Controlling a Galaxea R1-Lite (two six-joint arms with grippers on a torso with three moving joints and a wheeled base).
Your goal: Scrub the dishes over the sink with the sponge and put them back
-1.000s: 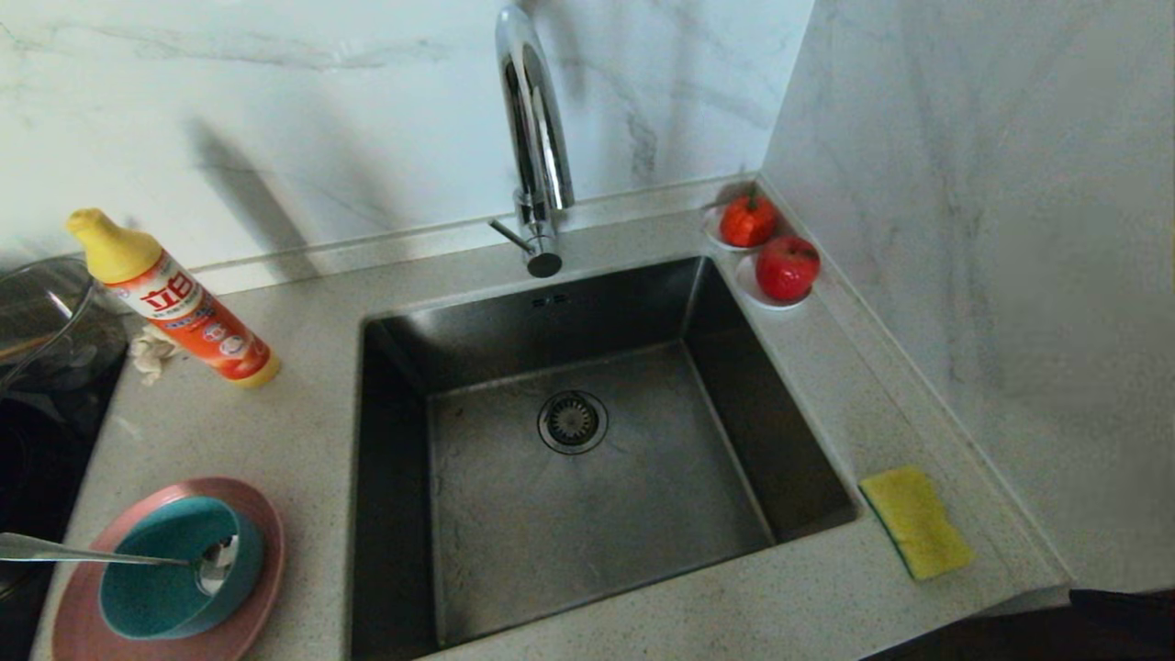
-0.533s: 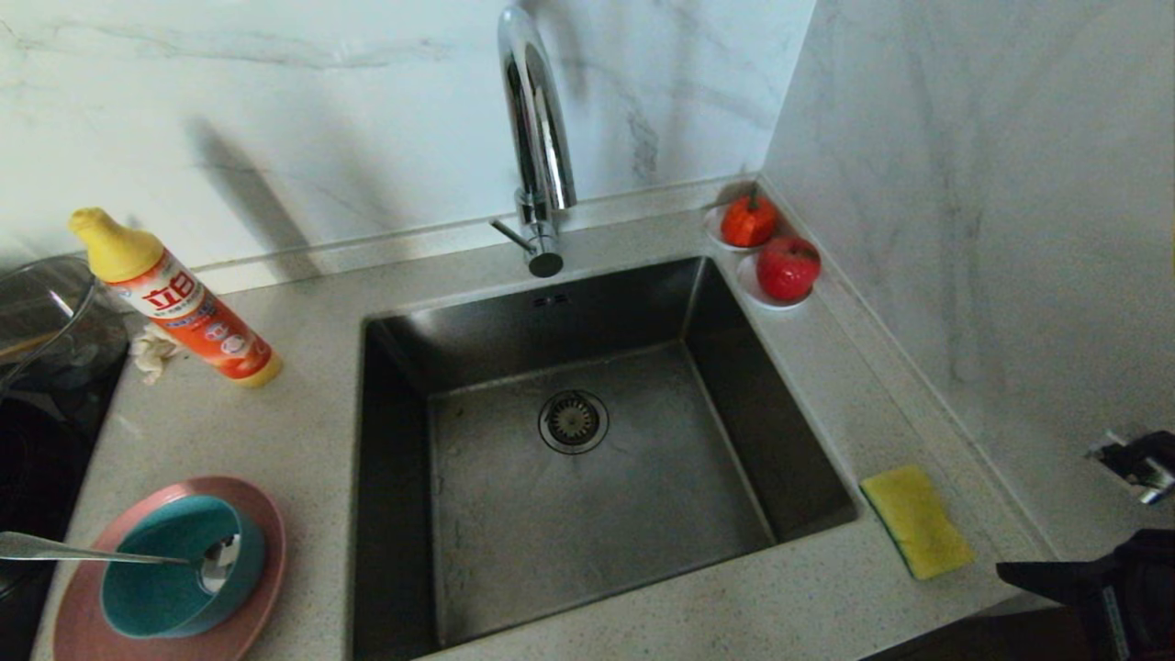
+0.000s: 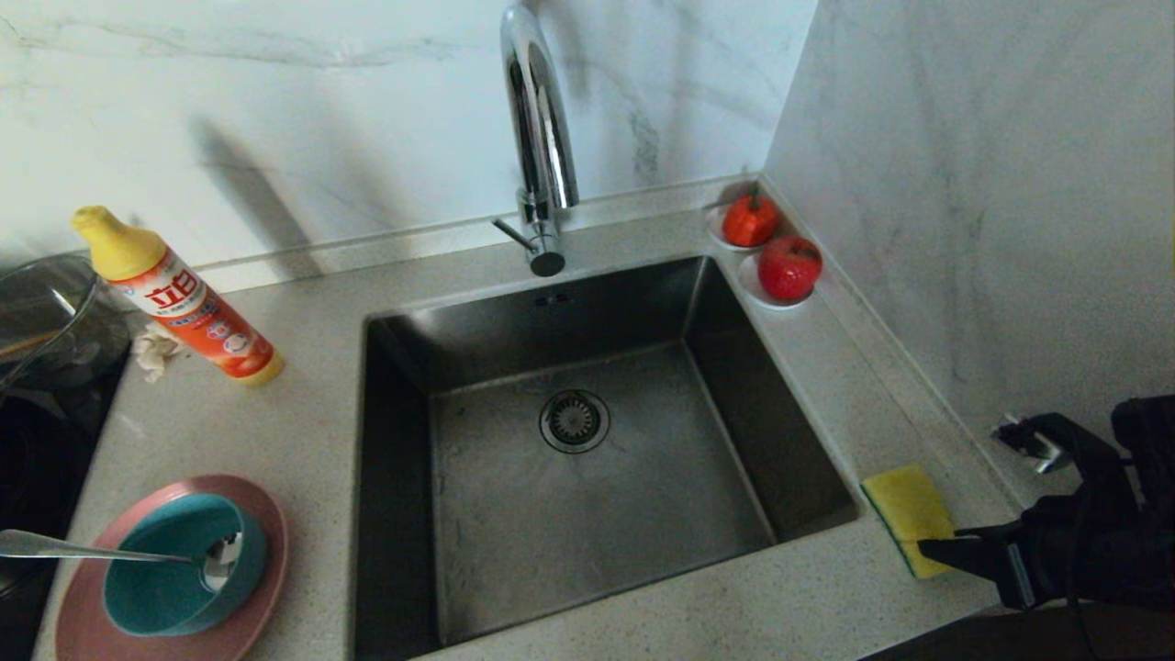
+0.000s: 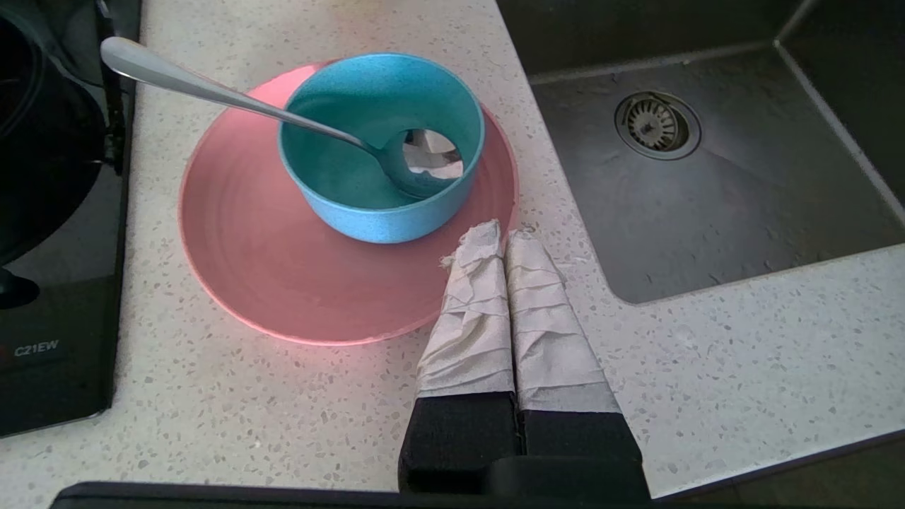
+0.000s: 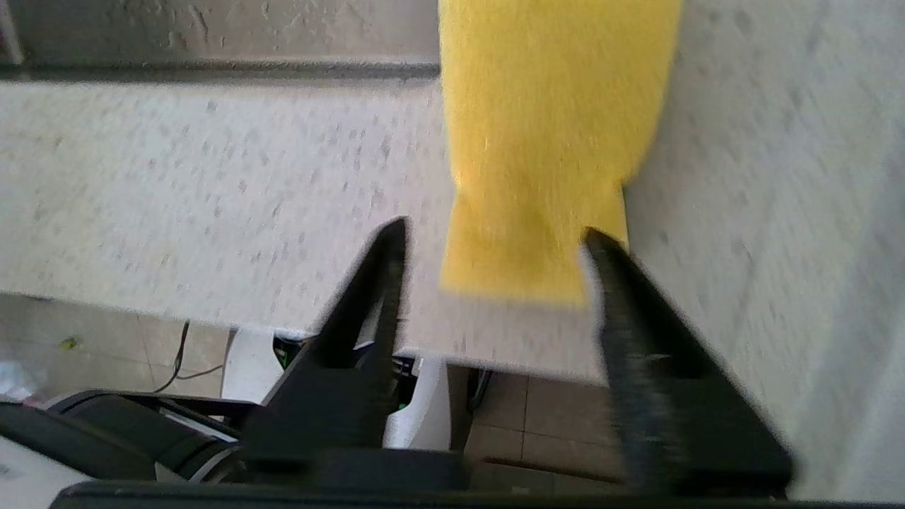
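Observation:
The yellow sponge [image 3: 904, 509] lies flat on the counter to the right of the sink [image 3: 643, 514]. My right gripper [image 3: 962, 488] is open at the sponge's near end, one black finger [image 3: 945, 551] over its near corner. In the right wrist view the sponge [image 5: 551, 127] sits just ahead of the spread gripper [image 5: 495, 230], with nothing gripped. Left of the sink, the teal bowl [image 3: 156, 606] stands on the pink plate [image 3: 262, 569] with the spoon [image 3: 73, 549] resting in it. My left gripper [image 4: 503, 233] is shut and empty, at the plate's [image 4: 283, 283] edge.
A chrome tap [image 3: 537, 138] arches over the sink's back rim. An orange detergent bottle [image 3: 184, 303] and a beige rag [image 3: 151, 353] are at back left beside a glass pot [image 3: 46, 312]. Saucers with red fruit [image 3: 788, 266] sit in the back right corner. A marble wall [image 3: 991, 184] runs close along the sponge.
My right arm has come into view from the lower right and moved in to the sponge's near end. Dishes and sponge have not moved.

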